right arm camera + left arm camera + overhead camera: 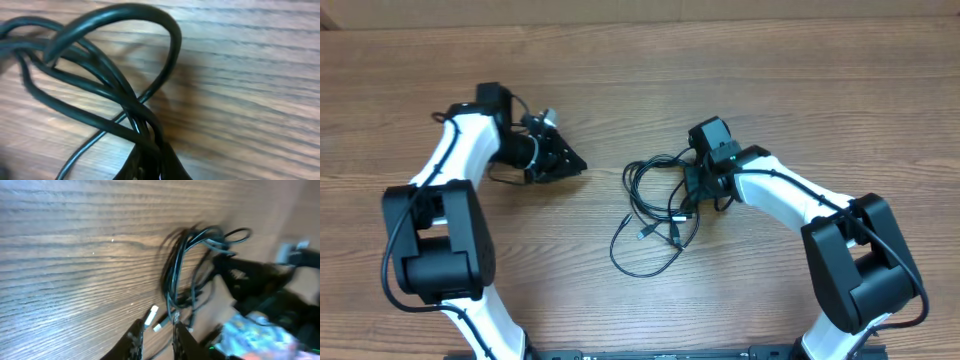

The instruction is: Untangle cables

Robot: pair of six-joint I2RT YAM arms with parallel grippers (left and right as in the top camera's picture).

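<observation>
1. Cables (670, 215): thin black cords in one loose tangle near the middle of the desk (770, 80). Loops overlap. One long loop trails toward the near edge.
2. Overhead alone gives the full spread. The knot is denser on its right side and slacker on its left and near sides.
3. Plugs (151, 315): the left wrist view picks out two pale-tipped ends lying on the wood at the near side of the tangle. Overhead shows them only as small light specks (677, 217).
4. The right wrist view gives the cables (131, 102) close up. Several strands cross and converge downward, and one thicker loop arches over them. The picture is soft, so I cannot count the strands.
5. Right gripper (698, 195): at the right edge of the tangle, down among the cords. In its own wrist view the right gripper (150, 167) is closed tight, with the converging strands right at its fingertips, but it is holding nothing.
6. Left gripper (570, 162): left of the tangle and apart from it, low over bare wood and pointing toward the cords.
7. Its wrist view shows the left gripper (156, 332) with a narrow gap and bare desk between the fingers, holding nothing. The cables (173, 275) lie ahead of it.
8. That view also catches the right arm (260, 285), a dark blur at the far side of the tangle.
</observation>
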